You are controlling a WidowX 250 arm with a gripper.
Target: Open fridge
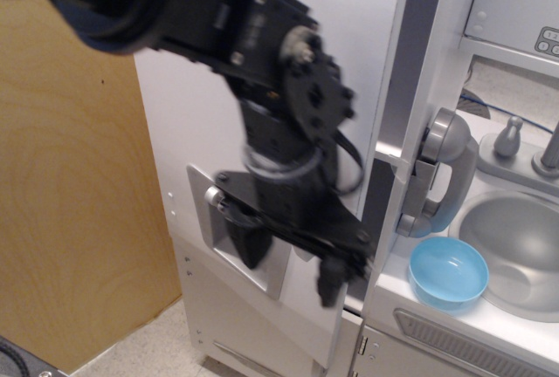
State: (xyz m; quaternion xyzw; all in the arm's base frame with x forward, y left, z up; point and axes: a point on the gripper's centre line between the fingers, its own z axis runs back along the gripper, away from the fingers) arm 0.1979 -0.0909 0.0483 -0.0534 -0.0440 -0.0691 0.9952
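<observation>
Door-opening step under way: fridge (345,63) door stands ajar at centre, dark gap along its right edge. Gripper (288,259) hangs low before the door, fingers apart, handle hidden. Next move, by judgement: move right toward the door's open edge; wooden panel (70,202) limits room, blue bowl (448,272) sits right.
</observation>
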